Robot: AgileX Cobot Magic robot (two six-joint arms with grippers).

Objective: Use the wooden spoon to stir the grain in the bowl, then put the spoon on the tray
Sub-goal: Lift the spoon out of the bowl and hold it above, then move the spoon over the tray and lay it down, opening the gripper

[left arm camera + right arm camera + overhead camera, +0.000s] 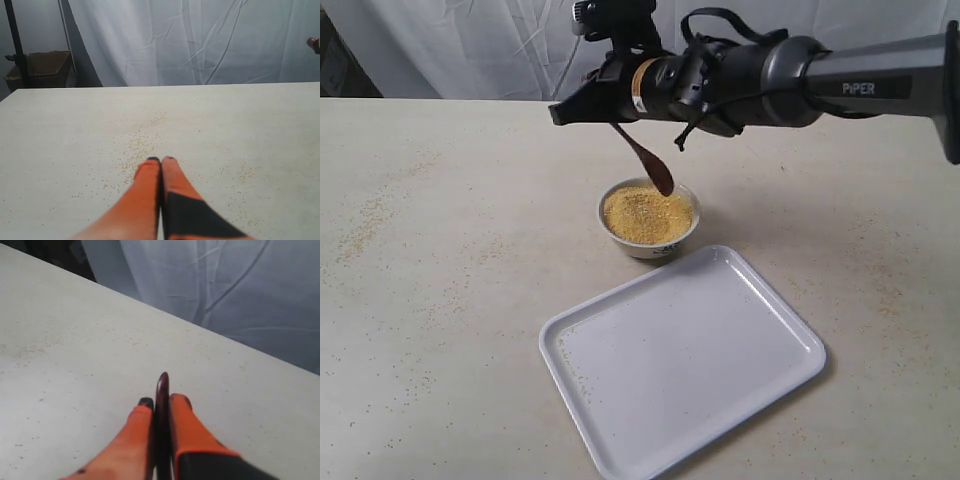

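The small white bowl (650, 243) stands mid-table, filled with a flat mound of yellow grain (642, 213). The dark wooden spoon (642, 155) hangs slanted above it, its oval end at the bowl's far rim, just over the grain. My right gripper (570, 110) reaches in from the right and is shut on the spoon's handle. In the right wrist view the handle (162, 385) shows between the orange fingers of that gripper (162, 402). The white tray (720, 390) lies in front of the bowl with nothing on it. My left gripper (160, 160) is shut on nothing, high over the table.
Loose grains (365, 225) are scattered over the pale table, also under the left gripper. A white curtain (450, 45) hangs behind. A cardboard box (45, 67) and a dark pole (14, 35) stand beyond the table's far edge.
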